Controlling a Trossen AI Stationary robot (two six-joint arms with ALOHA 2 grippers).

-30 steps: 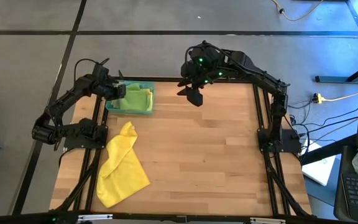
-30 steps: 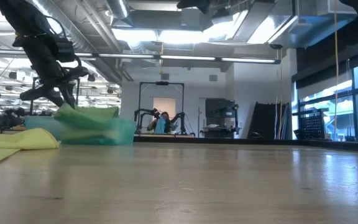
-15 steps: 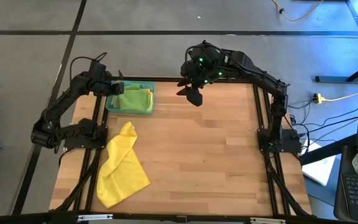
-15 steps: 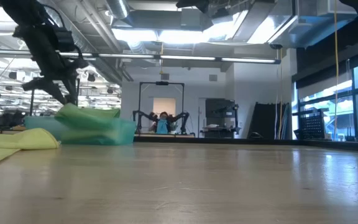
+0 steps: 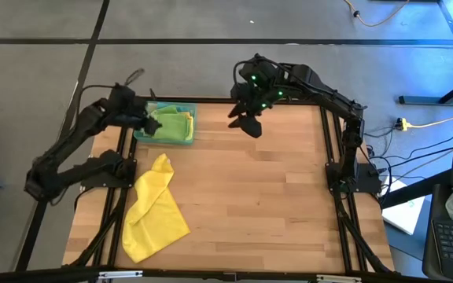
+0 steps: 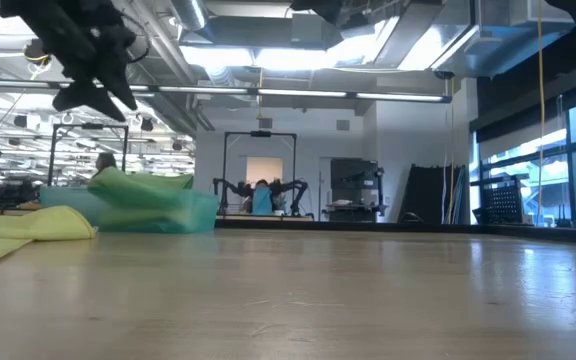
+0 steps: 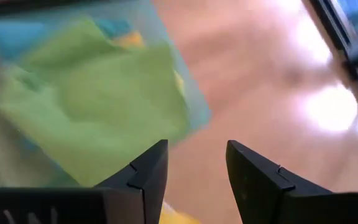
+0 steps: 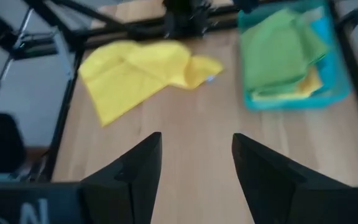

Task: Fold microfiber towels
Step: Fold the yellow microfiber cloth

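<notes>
Over tray (image 5: pixel 166 124) at worktop's far-left corner: left gripper (image 5: pixel 149 124) lifting clear, jaws now parted, empty, green towel (image 5: pixel 168 123) dropped in. Right gripper (image 5: pixel 246 122) hovering far edge, jaws wide. Yellow towel (image 5: pixel 154 209) lying unfolded near-left, likely next.

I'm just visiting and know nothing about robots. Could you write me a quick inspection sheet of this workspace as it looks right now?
Surface: wooden table, mostly bare.
Job's things: one yellow towel lies crumpled and unfolded at the table's left side; a green towel tops a pile of folded towels in the teal tray at the far left corner.
Clutter: nothing seen on the table.
Grippers: left gripper open and empty, raised above the tray; right gripper open and empty, hovering over the far middle of the table.
Cables: a yellow cable and dark leads on the floor to the right.
Surroundings: open workshop with another robot rig behind.
</notes>
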